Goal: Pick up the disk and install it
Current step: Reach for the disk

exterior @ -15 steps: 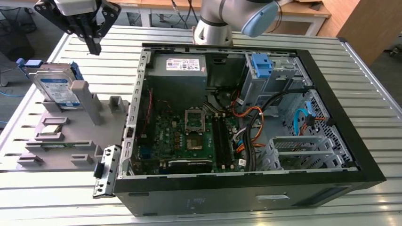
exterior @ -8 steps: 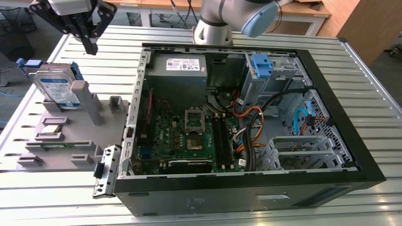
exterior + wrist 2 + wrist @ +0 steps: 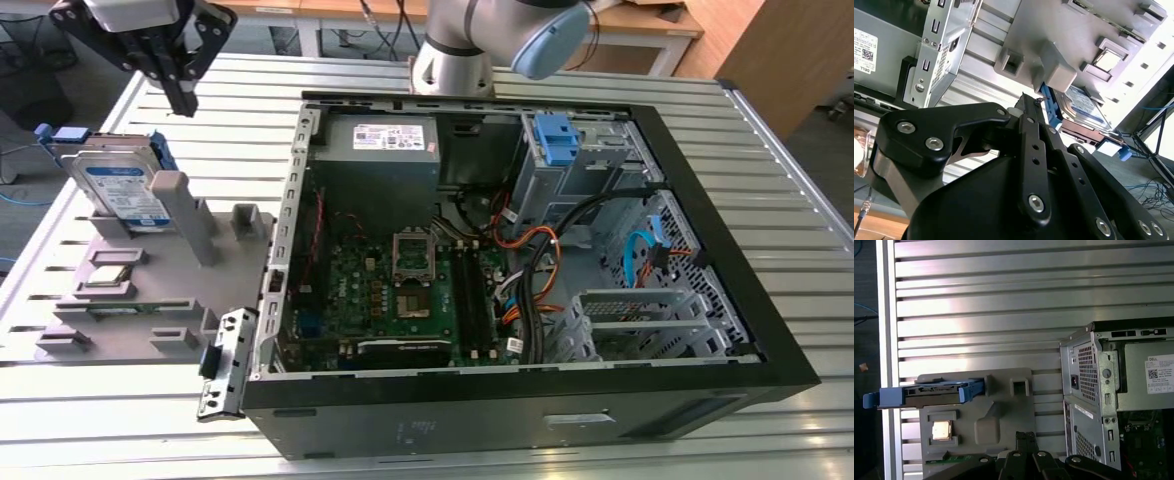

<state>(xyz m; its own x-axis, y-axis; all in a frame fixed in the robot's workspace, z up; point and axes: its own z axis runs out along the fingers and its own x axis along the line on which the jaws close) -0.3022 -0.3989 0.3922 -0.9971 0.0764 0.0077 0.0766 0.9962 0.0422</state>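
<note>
disk [image 3: 118, 190] stands on edge in a grey holder [image 3: 147, 300] at the exterior view's left, with its white-and-blue label toward the camera and blue rails along its sides. the holder rests on the slatted metal worktop [image 3: 134, 430], just beside the open computer case [image 3: 534, 415] that takes up the middle and right of that frame. a small square chip [image 3: 110, 275] lies in a pocket of the holder, lower in the frame than the disk.

the end effector [image 3: 184, 103] hangs in the upper left of the exterior view, above the disk and apart from it. its black fingers are pressed together with nothing between them (the tips meet in one narrow point). in the second wrist view the end effector [image 3: 1030, 100] points toward the disk [image 3: 1081, 105], and in the first wrist view the disk [image 3: 934, 392] shows edge-on in the holder [image 3: 1004, 410].

inside the case, a grey power-supply box [image 3: 380, 140] sits at the upper middle of the exterior view. a green circuit board [image 3: 400, 285] lies below it, and a bare blue bracket [image 3: 553, 135] is at the upper right.
</note>
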